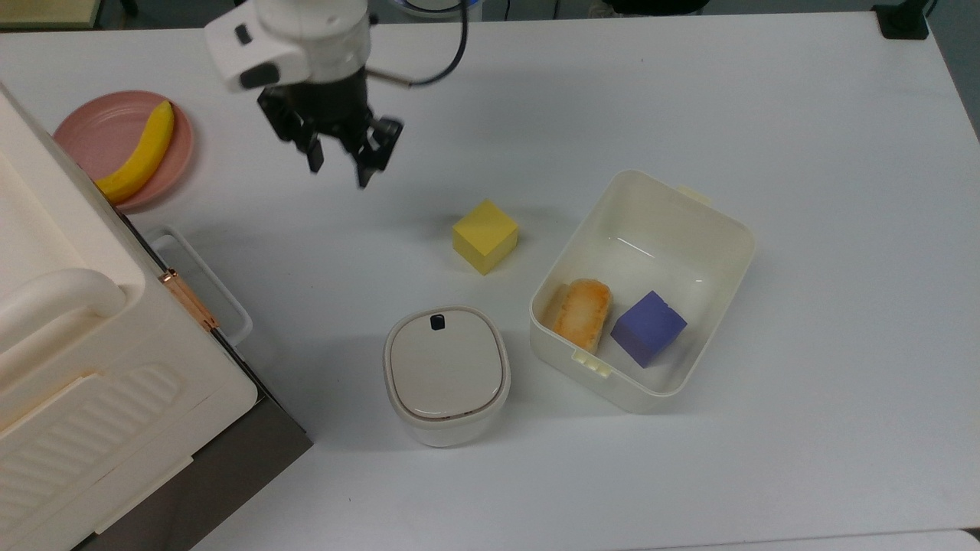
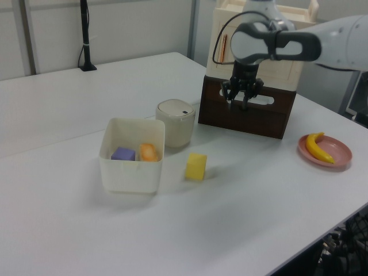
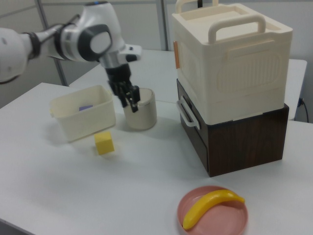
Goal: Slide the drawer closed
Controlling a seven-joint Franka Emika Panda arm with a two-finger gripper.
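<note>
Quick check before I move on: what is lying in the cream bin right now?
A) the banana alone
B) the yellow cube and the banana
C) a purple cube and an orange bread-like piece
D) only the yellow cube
C: the cream bin holds the purple cube and the orange bread-like piece; the yellow cube sits on the table outside it and the banana lies on the pink plate.
</note>
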